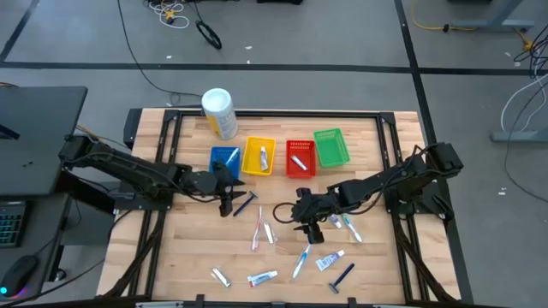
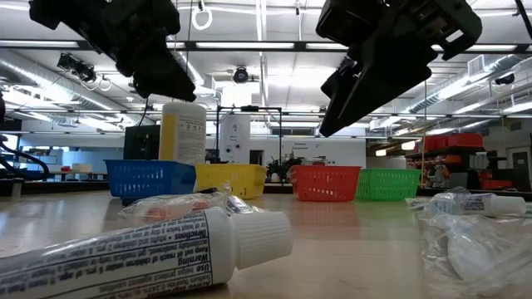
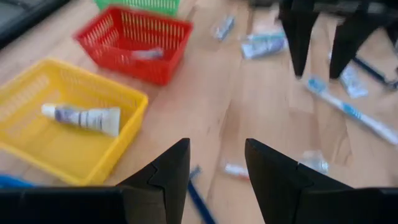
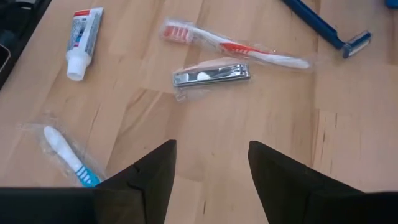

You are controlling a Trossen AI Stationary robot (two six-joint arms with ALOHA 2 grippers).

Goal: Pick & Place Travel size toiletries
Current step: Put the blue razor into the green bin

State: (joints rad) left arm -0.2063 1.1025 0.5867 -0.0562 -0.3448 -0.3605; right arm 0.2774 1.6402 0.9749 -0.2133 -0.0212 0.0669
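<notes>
The toiletries lie scattered on the wooden table: toothbrushes (image 1: 257, 229), toothpaste tubes (image 1: 262, 277), a blue razor (image 1: 342, 275). My left gripper (image 1: 227, 204) hovers open above a dark blue razor (image 1: 244, 204), whose handle (image 3: 199, 199) shows between its fingers. My right gripper (image 1: 310, 229) hovers open mid-table. Ahead of it lie a wrapped nail clipper (image 4: 211, 74), a red toothbrush (image 4: 236, 46), a toothpaste tube (image 4: 84, 40) and a blue-white toothbrush (image 4: 65, 155). One tube (image 3: 81, 118) lies in the yellow basket (image 1: 259, 156).
Blue (image 1: 224, 158), yellow, red (image 1: 300, 157) and green (image 1: 331, 147) baskets stand in a row at the far side, with a white-and-yellow canister (image 1: 219, 113) behind them. The red basket holds an item (image 3: 146, 54). A toothpaste tube (image 2: 125, 257) lies near the table's near edge.
</notes>
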